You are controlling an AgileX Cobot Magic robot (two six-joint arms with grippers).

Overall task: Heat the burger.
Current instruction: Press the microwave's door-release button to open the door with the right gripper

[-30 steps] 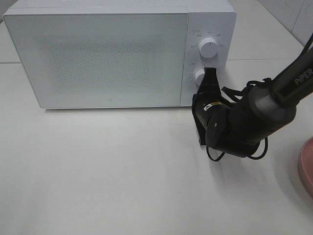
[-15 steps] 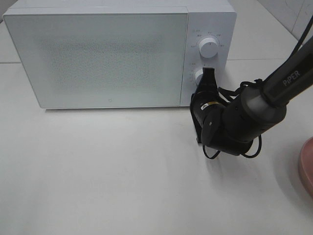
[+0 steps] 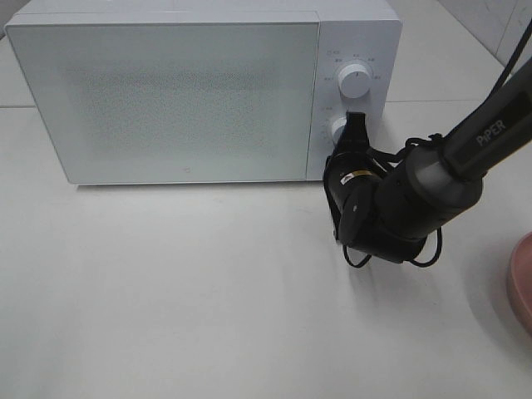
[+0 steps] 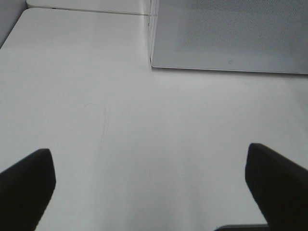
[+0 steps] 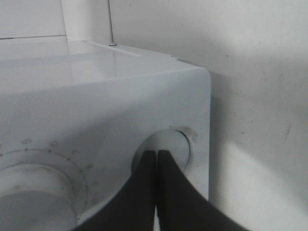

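The burger is out of view. A white microwave [image 3: 166,91] stands at the back of the table with its door shut. My right gripper [image 3: 354,123] is shut, and its black fingertips rest against the lower of the two knobs [image 3: 338,129] on the control panel. In the right wrist view the shut right gripper [image 5: 155,155] presses on that round knob [image 5: 168,147], with nothing held between the fingers. My left gripper [image 4: 151,192] is open over bare table, its dark fingers [image 4: 26,187] spread wide, and it does not show in the exterior view.
The upper dial [image 3: 356,81] sits above the touched knob. A reddish-pink plate [image 3: 522,278] pokes in at the table's right edge. The left wrist view shows the microwave's lower front corner [image 4: 154,65] ahead on the white tabletop [image 4: 120,134].
The right arm's wrist has shifted slightly left and nearer the microwave, with the fingertips staying at the lower knob. The microwave door has not moved.
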